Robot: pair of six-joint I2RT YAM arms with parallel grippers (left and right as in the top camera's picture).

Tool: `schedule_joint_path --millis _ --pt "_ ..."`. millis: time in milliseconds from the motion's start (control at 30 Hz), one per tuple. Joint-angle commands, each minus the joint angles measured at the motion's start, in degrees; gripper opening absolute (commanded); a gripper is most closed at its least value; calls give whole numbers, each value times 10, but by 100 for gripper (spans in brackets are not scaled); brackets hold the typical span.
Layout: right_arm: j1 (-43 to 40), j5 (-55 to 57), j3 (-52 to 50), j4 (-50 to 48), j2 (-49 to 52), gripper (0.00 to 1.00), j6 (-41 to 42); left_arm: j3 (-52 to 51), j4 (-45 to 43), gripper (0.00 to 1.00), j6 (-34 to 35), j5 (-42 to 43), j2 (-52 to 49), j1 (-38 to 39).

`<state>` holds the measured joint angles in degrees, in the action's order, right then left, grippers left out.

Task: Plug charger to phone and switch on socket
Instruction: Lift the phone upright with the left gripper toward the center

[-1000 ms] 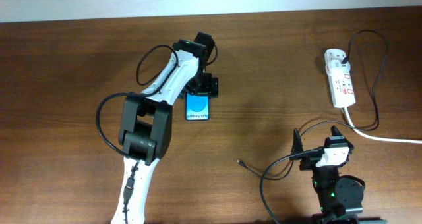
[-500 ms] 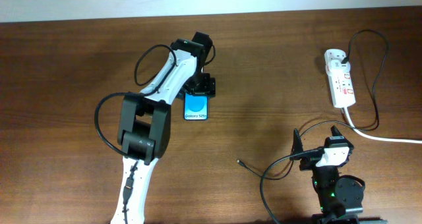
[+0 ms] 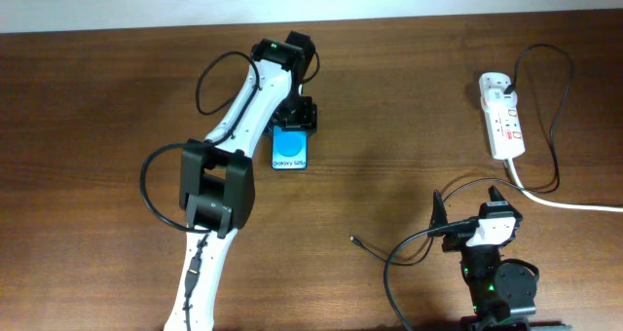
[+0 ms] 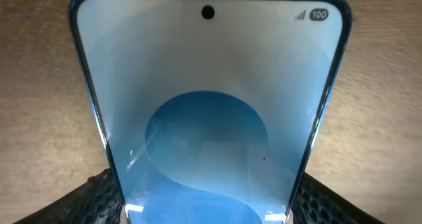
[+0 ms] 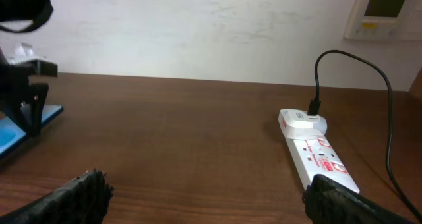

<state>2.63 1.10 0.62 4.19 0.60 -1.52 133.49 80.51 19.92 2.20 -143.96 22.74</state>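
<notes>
Two changes in the last second: my left hand (image 3: pixel 292 127) has narrowed onto the phone (image 3: pixel 290 153), gripping its sides, and dragged it slightly toward 12 o'clock. My right hand (image 3: pixel 469 206) gapes wide at 5 o'clock, with the charger (image 3: pixel 355 240) tip loose beside it, so the phone isn't plugged in yet.

Overhead: phone (image 3: pixel 290 158) top end hidden under left gripper (image 3: pixel 294 125); charger (image 3: pixel 356 241) plug tip too small to make out. Left wrist: phone btm cut by lower edge, contact of pads (image 4: pixel 99 201) w/ its sides unclear. Right wrist: socket (image 5: pixel 316 151) near end hidden behind right gripper (image 5: pixel 204 181), lower right.
</notes>
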Motion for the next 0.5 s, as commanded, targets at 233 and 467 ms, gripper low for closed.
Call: schedule_joint_path --millis 233,467 --pt "3 7 -3 3 -4 98 4 57 102 75 -3 374 0 -87" --pt "3 7 -3 3 -4 98 4 57 115 73 -29 692 0 -125"
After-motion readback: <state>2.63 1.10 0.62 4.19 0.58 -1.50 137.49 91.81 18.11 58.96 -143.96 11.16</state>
